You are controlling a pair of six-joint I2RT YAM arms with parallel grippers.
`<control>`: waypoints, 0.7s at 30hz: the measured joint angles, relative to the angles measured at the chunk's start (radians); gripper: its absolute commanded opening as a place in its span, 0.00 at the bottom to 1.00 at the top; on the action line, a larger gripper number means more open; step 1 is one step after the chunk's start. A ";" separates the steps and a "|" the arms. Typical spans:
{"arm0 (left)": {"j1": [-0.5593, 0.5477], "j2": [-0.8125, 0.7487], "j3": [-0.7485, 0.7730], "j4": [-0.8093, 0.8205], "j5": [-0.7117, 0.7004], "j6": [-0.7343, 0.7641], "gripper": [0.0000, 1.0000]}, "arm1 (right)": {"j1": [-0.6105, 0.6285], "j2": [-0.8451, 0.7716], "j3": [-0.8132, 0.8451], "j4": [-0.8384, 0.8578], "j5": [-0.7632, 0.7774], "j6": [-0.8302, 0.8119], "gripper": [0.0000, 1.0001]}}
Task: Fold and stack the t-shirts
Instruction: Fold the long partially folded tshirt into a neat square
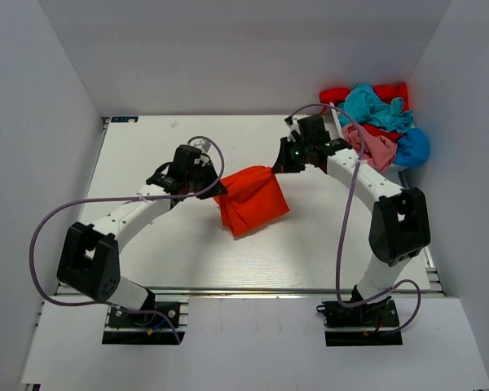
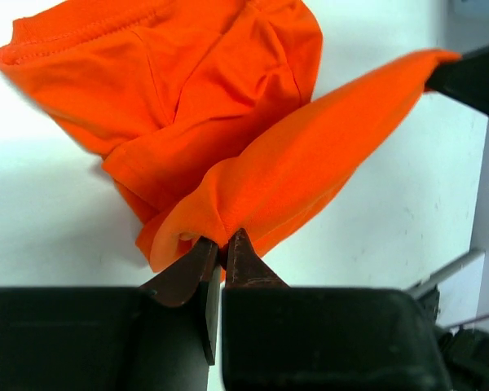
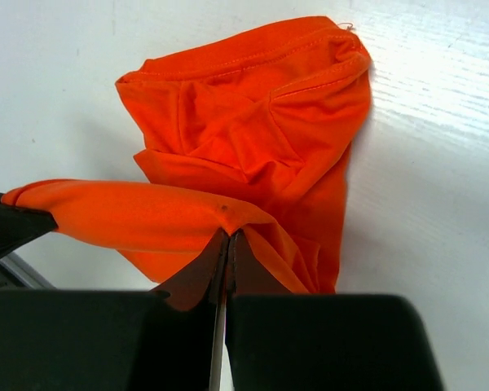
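Pinching the bright orange-red short-sleeved cloth t-shirt [image 1: 251, 199] at two points of one edge, I have my left gripper [image 1: 217, 192] clamped on its left end and my right gripper [image 1: 279, 165] clamped on its right end. Each pair of jaws is pressed together on a thin fold of fabric. The held edge runs taut between them above the middle of the white table [image 1: 147, 147], slanting from the left and nearer me toward the right and the far edge. That line is the garment's long axis for now. The rest of the shirt hangs below it toward the near edge, bunched and creased, and its lower part appears to lie on the tabletop. Neither arm is nearer, since each holds its own end, so I judge that spreading the cloth flat depends on drawing the two ends apart along this slant. The loose heap of teal, pink, red and blue t-shirts [image 1: 379, 122] sits in the far right corner, just beyond my right arm. I can read no brand, label or writing on any of the cloth.
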 measured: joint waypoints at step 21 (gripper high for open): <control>0.130 0.193 0.103 0.118 -0.027 -0.003 1.00 | -0.035 0.362 0.346 0.009 -0.037 -0.020 0.59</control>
